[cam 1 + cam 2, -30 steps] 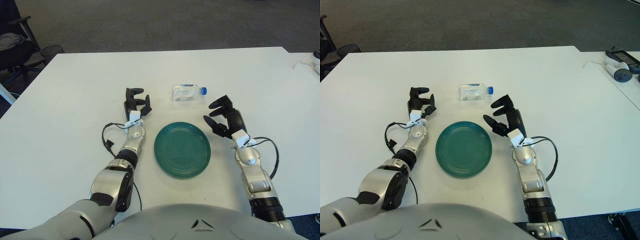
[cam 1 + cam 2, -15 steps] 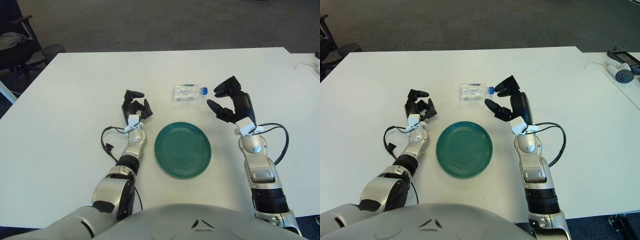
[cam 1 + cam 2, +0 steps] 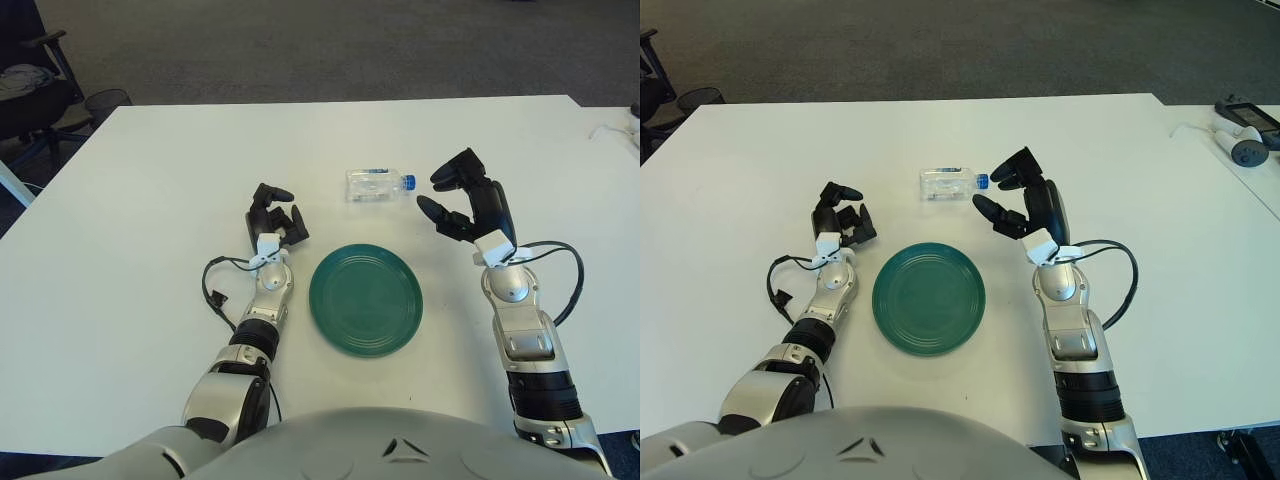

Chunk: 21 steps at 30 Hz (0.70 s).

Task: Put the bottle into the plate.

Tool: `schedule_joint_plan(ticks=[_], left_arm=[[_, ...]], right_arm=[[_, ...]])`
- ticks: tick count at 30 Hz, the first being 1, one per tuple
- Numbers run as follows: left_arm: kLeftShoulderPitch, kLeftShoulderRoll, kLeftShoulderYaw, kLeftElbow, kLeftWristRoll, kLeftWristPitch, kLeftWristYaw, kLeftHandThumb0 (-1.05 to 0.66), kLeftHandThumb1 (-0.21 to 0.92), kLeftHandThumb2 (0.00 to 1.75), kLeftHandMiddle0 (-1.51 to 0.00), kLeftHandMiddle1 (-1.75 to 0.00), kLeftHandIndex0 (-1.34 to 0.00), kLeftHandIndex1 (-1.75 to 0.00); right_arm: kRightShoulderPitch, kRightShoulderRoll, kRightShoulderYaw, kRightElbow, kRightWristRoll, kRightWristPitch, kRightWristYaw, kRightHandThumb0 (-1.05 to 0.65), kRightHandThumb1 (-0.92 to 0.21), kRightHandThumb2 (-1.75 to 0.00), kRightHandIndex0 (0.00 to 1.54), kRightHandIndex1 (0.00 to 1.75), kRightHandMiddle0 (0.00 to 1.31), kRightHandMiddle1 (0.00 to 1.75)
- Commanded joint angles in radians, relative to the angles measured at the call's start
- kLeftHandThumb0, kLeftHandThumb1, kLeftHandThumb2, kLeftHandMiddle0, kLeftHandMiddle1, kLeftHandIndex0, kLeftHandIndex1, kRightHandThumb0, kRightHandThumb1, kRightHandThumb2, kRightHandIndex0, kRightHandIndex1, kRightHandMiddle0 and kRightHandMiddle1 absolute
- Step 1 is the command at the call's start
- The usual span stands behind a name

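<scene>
Left hand idle left of plate, fingers closed, empty. Bottle lying on desk beyond plate, ungrasped. Right hand beside cap, fingers spread. Grasp and transfer outstanding.

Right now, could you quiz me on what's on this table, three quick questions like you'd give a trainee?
1. True or false: the bottle stands upright.
2. Which hand is nearer the bottle's blue cap: A left hand, B right hand?
3. Fill in: the green plate holds ____.

Key: 1 false, it lies on its side, cap toward the robot's right. 2 B, open beside the cap, not touching. 3 nothing; the bottle lies beyond it.
</scene>
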Motion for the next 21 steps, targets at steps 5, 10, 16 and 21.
schedule_joint_plan(ticks=[5, 10, 16, 21], left_arm=[[0.041, 0.013, -0.007, 0.047, -0.028, 0.005, -0.106, -0.57, 0.1, 1.59, -1.33, -1.75, -0.79, -1.75], [0.046, 0.015, -0.011, 0.057, -0.034, -0.037, -0.15, -0.58, 0.08, 1.6, -1.34, -1.75, -0.81, -1.75], [0.047, 0.009, -0.01, 0.074, -0.05, -0.082, -0.192, -0.58, 0.07, 1.62, -1.34, -1.75, -0.82, -1.75], [0.046, 0.01, -0.015, 0.081, -0.041, -0.076, -0.186, -0.59, 0.05, 1.64, -1.33, -1.75, -0.83, -1.75]], right_arm=[[-0.257, -0.017, -0.009, 0.077, -0.015, 0.071, 0.01, -0.62, -0.78, -0.59, 0.33, 1.12, 0.09, 1.31], [-0.4, -0.055, 0.017, 0.177, -0.063, 0.028, -0.006, -0.7, -0.8, -0.56, 0.3, 0.94, 0.04, 1.23], [-0.523, -0.126, 0.056, 0.33, -0.081, -0.065, 0.039, -0.8, -0.87, -0.38, 0.2, 0.7, 0.01, 1.06], [-0.64, -0.156, 0.096, 0.542, -0.09, -0.135, 0.061, -0.86, -0.91, -0.25, 0.07, 0.52, 0.0, 0.8]])
